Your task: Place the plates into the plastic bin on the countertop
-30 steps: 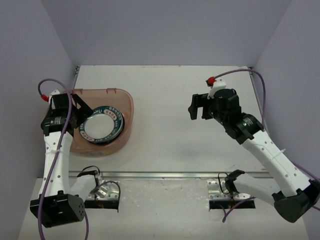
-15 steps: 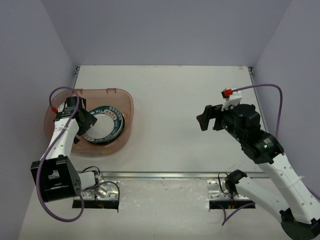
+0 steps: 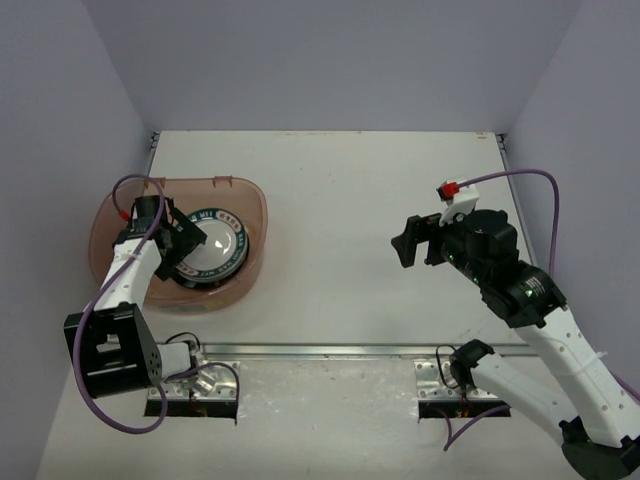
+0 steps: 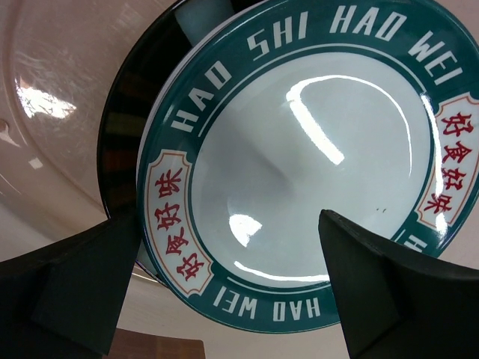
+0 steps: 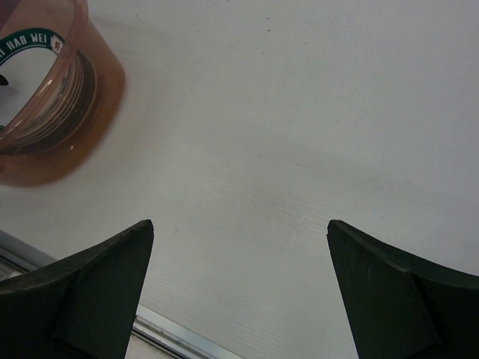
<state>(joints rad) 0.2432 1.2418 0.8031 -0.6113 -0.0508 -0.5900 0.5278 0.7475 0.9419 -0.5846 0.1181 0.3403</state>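
The plates (image 3: 213,252) lay stacked inside the plastic bin (image 3: 205,181) at the left of the tabletop (image 3: 340,190). The left claw (image 3: 180,243) hung over them, jaws apart, empty. The right claw (image 3: 408,243), also apart, hung over the tabletop. A low withdrawal could snag the bin rim and drag it.

Plain pale lavender walls (image 3: 330,60) stand at the back and both sides
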